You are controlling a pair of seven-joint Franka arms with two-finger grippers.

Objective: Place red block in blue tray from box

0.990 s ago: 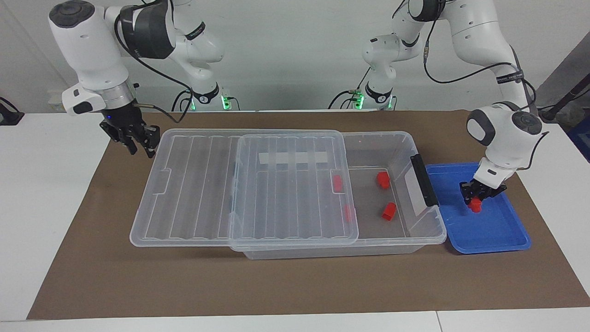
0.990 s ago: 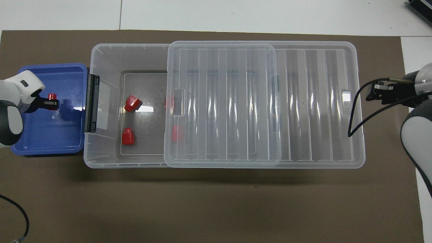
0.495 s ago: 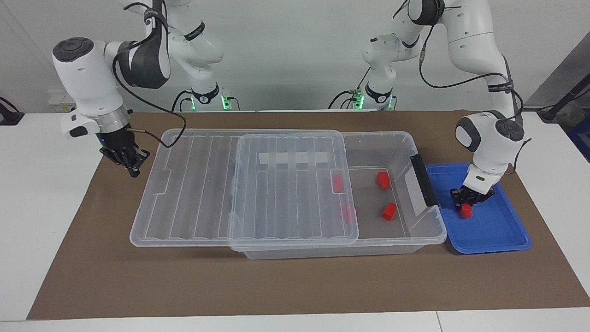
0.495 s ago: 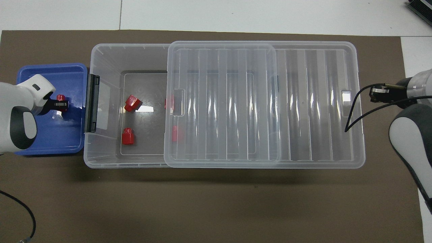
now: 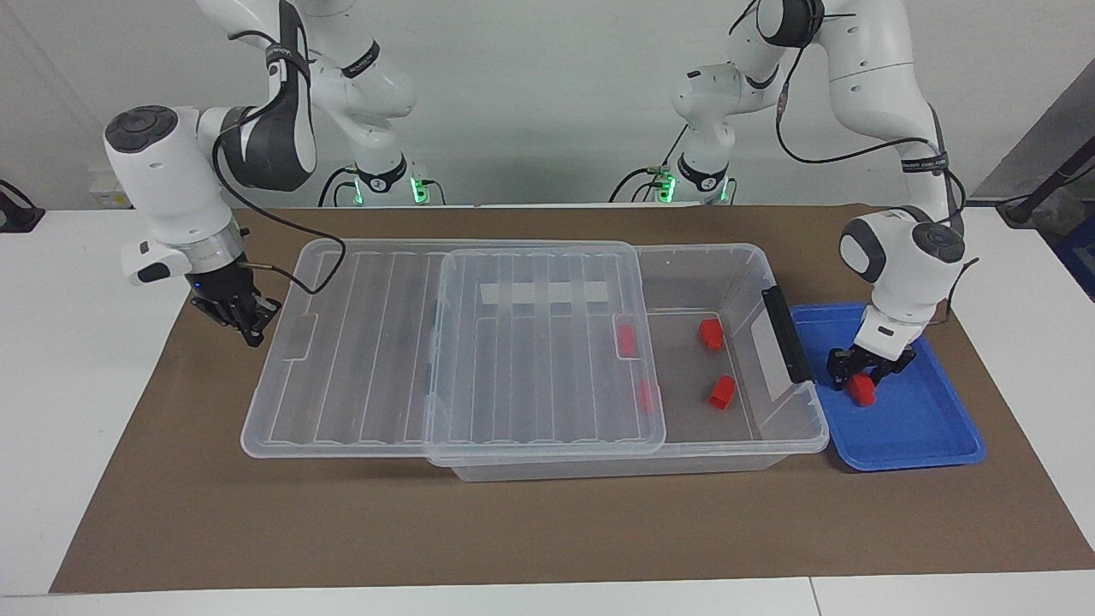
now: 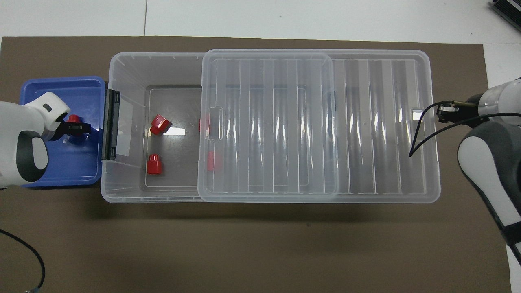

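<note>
Red block low in the blue tray, held in left gripper jaws, at 9 o'clock of the box; placing step, release looks next; right gripper waits by lid end, jaws unclear.

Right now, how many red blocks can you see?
5. One red block is in the blue tray under the left gripper. Two lie uncovered in the box, two under its lid.
</note>
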